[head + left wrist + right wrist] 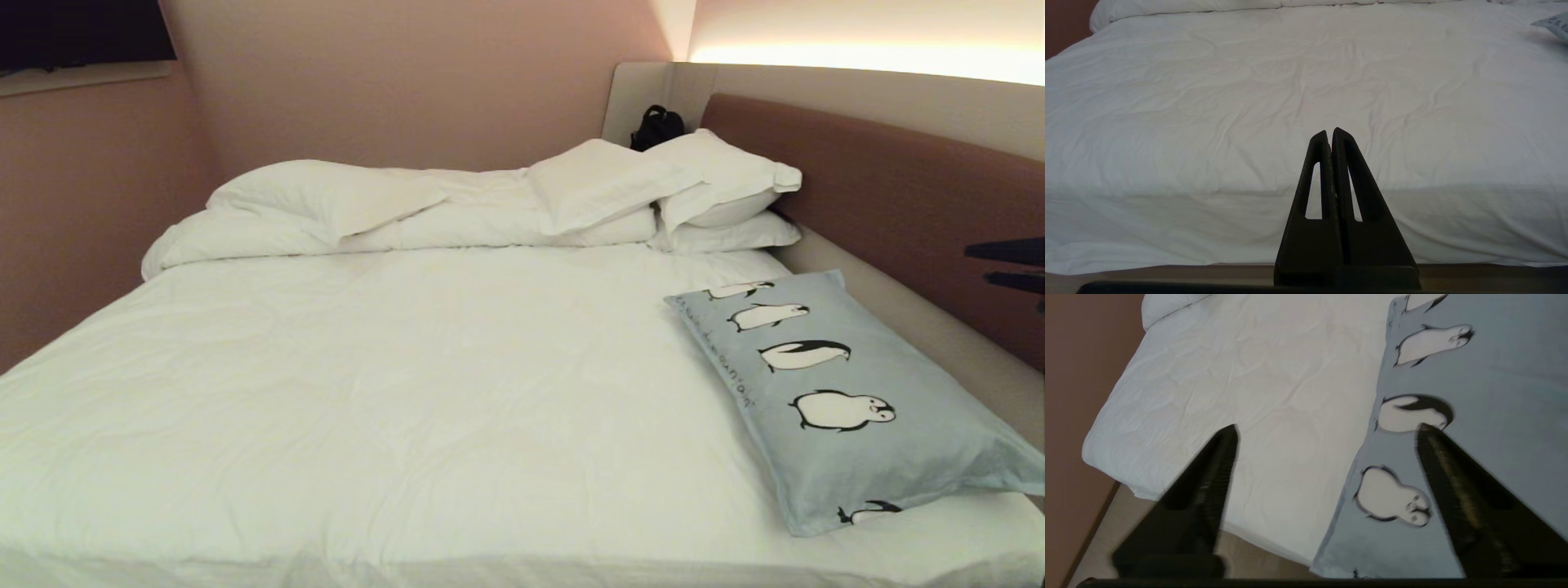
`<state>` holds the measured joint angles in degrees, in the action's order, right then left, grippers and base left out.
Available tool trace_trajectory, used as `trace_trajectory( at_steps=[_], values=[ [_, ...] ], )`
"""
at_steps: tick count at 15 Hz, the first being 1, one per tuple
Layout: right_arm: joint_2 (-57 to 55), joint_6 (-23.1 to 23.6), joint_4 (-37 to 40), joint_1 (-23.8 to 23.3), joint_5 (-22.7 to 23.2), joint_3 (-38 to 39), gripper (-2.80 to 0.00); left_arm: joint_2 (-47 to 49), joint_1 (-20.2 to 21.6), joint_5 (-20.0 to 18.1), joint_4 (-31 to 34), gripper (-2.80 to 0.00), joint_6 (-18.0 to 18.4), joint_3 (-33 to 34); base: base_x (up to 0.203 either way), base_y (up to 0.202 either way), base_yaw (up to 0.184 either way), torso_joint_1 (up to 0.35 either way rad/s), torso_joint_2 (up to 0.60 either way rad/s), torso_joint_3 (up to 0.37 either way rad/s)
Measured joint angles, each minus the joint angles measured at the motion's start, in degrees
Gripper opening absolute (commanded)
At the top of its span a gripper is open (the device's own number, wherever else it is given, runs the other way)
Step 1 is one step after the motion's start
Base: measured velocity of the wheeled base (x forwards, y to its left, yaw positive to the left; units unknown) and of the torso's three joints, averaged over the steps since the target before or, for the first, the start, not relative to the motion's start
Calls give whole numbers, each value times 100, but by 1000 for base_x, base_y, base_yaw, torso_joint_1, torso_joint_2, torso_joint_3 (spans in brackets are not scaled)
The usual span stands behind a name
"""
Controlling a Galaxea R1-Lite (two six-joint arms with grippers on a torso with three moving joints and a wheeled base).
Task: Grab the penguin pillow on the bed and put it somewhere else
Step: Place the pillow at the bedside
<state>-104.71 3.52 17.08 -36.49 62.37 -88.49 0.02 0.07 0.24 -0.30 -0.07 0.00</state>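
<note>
The penguin pillow (849, 400), a rectangular pale blue-grey fabric cushion with a flanged edge and a row of black-and-white penguins, lies flat on the bed (408, 384), a large bed covered in a wrinkled white sheet. The pillow sits at the robot's right side of the mattress, beside the beige surround of the brown padded headboard (882, 188). Its near corner reaches the front edge of the mattress. Its long axis runs from that near edge away toward the stacked plain white pillows (694, 192), angled slightly to the left.

The right gripper (1327, 426) hangs up at the right, by the headboard, clear of the fabric. Its fingers are spread wide: in the right wrist view one finger is over the white sheet, the other over the penguin print, so the flange line passes between them. In the head view only dark tips show at the right border.

The left gripper (1329, 132) is parked low at the front of the bed, fingers pressed together with nothing between them, well apart from the pillow.

The right arm is the nearer one. A descent onto the flange, with the fingers straddling the long edge, appears to be the required approach.
</note>
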Motion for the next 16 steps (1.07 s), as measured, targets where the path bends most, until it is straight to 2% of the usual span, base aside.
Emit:
trace_trajectory(
  at_steps=[2, 5, 8, 13, 16],
  values=[
    [272, 39, 111, -22, -71, 275, -280, 0, 0, -1, 1, -280, 0, 0, 0, 0, 0, 0, 0, 0],
    [362, -103, 269, -1, -161, 104, -280, 0, 2, -2, 4, -280, -1, 0, 0, 0, 0, 0, 0, 0],
    [255, -472, 336, 430, -454, -296, -280, 0, 2, -2, -2, -280, 3, 0, 0, 0, 0, 0, 0, 0],
    [39, -1585, 868, 1776, -1433, -770, -280, 0, 2, 1, -2, -280, 0, 0, 0, 0, 0, 0, 0, 0],
    [253, -2436, 1318, 2119, -2324, -799, -280, 0, 2, 1, 1, -280, 0, 0, 0, 0, 0, 0, 0, 0]
  ],
)
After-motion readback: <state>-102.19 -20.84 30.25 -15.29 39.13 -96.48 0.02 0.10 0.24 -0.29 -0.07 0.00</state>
